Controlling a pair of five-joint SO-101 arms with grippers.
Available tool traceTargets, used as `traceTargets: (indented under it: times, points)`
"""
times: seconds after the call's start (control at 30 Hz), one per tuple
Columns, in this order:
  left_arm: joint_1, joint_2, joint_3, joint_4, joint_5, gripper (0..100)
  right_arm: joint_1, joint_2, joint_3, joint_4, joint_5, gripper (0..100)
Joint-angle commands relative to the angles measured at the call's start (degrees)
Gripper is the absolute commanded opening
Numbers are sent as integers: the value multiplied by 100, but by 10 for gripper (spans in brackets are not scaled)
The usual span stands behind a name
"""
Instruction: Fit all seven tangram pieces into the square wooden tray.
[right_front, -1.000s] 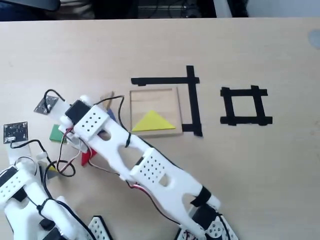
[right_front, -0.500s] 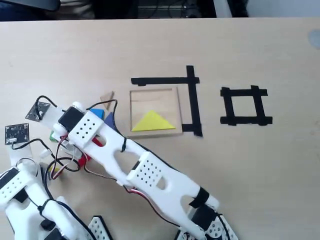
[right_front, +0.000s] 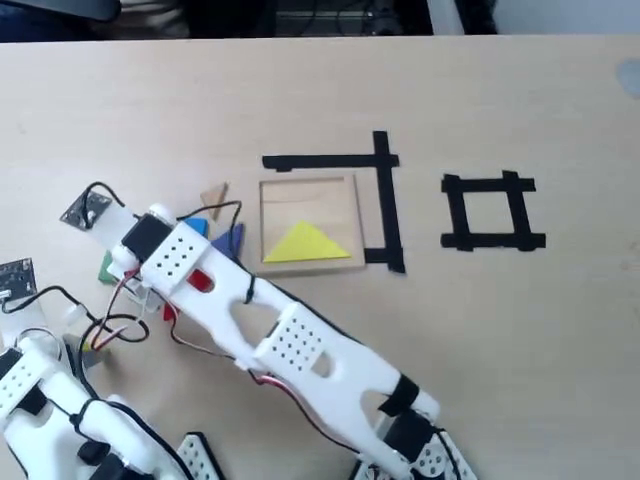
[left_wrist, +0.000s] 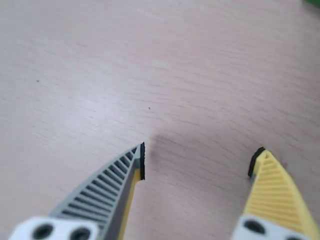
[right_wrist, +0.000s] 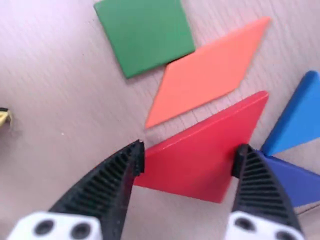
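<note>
Down and a little left slid the right arm's wrist over the loose pieces, while the left arm sank further into the lower left corner of the high view, where the frame edge cut it off. From above, the right arm covered much of the cluster left of centre: the red triangle (right_front: 198, 281) showed only as a sliver through the arm's frame and the green square (right_front: 105, 268) peeked out at its left side. The blue triangle (right_front: 195, 228) and a darker blue piece (right_front: 232, 240) were partly covered too. Close up, the right gripper (right_wrist: 190, 152) stood spread wide, one fingertip at each side of the red triangle, though whether they touched it was hard to make out. The orange parallelogram (right_wrist: 210, 70) lay just beside the red one, between it and the green square. The left gripper (left_wrist: 200, 160) hung wide apart over bare table (right_front: 500, 100), holding nothing. The wooden tray (right_front: 340, 190) sat at centre frame with the yellow triangle (right_front: 305, 243) inside along its lower edge.
</note>
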Motion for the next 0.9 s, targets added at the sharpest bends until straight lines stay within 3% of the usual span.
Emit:
traceTargets:
  times: [0.0,0.37,0.87]
  points:
    - [-31,-114,-189,-35,53,348,290,4,-84,123,-176,296]
    - [-31,-114,-189,-53,53,347,343,136,-321,220,9,294]
    - [92,-114,-374,-18,211,347,352,180,-127,387,492,113]
